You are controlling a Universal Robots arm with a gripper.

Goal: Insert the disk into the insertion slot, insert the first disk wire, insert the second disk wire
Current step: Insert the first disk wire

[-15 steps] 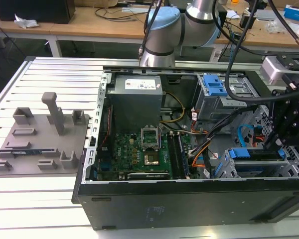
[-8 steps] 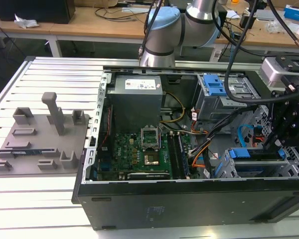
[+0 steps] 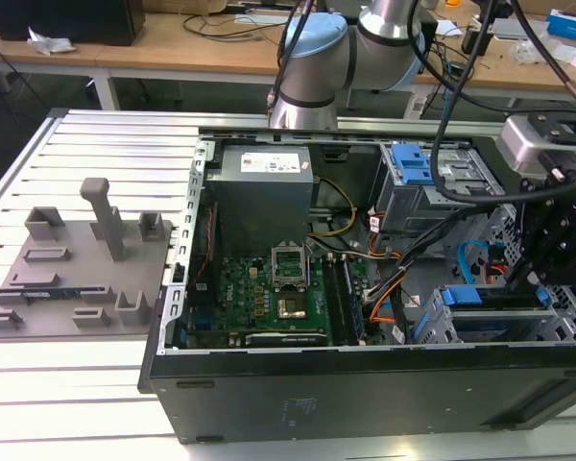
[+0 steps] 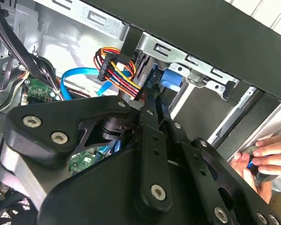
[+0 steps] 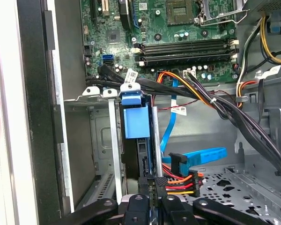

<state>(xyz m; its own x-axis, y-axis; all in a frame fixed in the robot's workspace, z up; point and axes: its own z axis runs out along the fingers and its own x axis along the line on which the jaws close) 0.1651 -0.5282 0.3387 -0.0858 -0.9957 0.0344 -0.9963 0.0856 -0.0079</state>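
Observation:
The disk (image 5: 136, 123) stands edge-on in the insertion slot (image 5: 101, 140), its blue carrier tab uppermost. In the exterior view the disk (image 3: 499, 300) lies in the low grey cage (image 3: 440, 331) at the case's right end. My gripper (image 5: 148, 186) hangs at the disk's back end, fingers close together on the black plug of the red, orange and yellow disk wire (image 5: 178, 185). The same wire (image 4: 116, 70) runs down to my gripper (image 4: 152, 101) in the second wrist view. A flat blue disk wire (image 5: 196, 156) lies loose beside it. In the exterior view, my gripper (image 3: 516, 280) stands over the cage.
The motherboard (image 3: 269, 288) and the power supply (image 3: 264, 182) fill the case's left half. A taller grey bay with a blue latch (image 3: 418, 168) stands behind. A black cable bundle (image 5: 225, 110) crosses nearby. A grey fixture plate (image 3: 67, 269) lies left of the case. A person's hand (image 4: 267, 157) is outside the case wall.

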